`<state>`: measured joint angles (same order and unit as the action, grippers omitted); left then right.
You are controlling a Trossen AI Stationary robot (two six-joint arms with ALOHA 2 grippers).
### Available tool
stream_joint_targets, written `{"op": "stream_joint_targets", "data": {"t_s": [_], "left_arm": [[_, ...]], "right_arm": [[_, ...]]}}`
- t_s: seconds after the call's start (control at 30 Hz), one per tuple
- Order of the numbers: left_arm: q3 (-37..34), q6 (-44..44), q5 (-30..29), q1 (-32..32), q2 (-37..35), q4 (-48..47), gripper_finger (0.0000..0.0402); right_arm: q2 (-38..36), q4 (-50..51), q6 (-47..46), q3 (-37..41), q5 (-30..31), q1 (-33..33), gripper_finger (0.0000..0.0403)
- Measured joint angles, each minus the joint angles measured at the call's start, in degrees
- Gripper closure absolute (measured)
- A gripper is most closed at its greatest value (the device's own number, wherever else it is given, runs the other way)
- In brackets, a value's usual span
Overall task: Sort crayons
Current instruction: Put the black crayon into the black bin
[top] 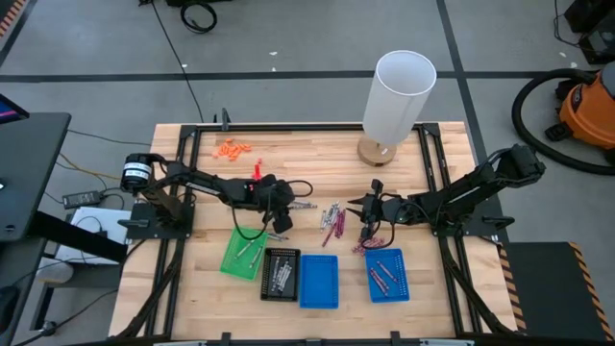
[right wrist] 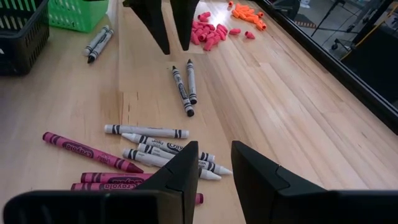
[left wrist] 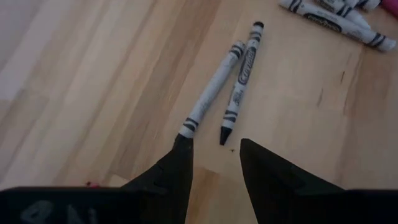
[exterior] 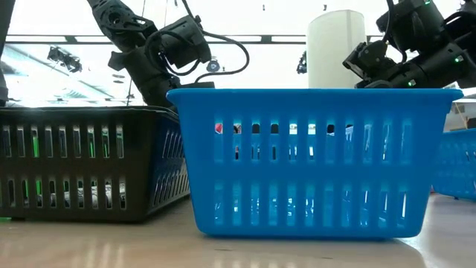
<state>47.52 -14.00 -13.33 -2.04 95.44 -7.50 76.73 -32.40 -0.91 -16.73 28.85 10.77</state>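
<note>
Grey and magenta crayons (right wrist: 149, 149) lie in a loose pile (top: 332, 221) on the wooden table between my two grippers. Two grey crayons (left wrist: 233, 87) lie side by side apart from the pile. My left gripper (left wrist: 214, 143) hangs open just above their near ends (right wrist: 181, 87), touching nothing, with its fingers pointing steeply down. My right gripper (right wrist: 214, 146) stands open above the pile, tilted slightly down, with nothing between its fingers. In the high view the left gripper (top: 286, 210) is left of the pile and the right gripper (top: 363, 219) is right of it.
A green tray (top: 242, 252), a black tray (top: 280, 274) and two blue trays (top: 318, 280) (top: 387, 274) stand in a row near the front edge. Two more grey crayons (right wrist: 99, 42) lie by the green tray. A white cylinder (top: 394, 101) stands at the back. Orange bits (top: 233, 149) and pink bits (right wrist: 211, 31) lie far left.
</note>
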Motion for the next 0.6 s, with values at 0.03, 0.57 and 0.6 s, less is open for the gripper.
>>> {"op": "stream_joint_targets", "data": {"t_s": [0.03,0.57,0.6], "left_arm": [[0.01,0.12,-0.37,-0.14,0.00,0.02,0.0259],[0.04,0.20,-3.99,-0.25,-2.67,-7.69,0.0259],[0.07,0.22,-3.99,-0.25,-3.07,-7.70,0.0259]], "right_arm": [[0.00,0.00,0.02,0.00,0.00,-0.01,0.0298],[0.00,0.05,0.42,0.00,0.08,-0.01,0.0298],[0.00,0.12,0.44,0.00,0.17,-0.01,0.0298]]}}
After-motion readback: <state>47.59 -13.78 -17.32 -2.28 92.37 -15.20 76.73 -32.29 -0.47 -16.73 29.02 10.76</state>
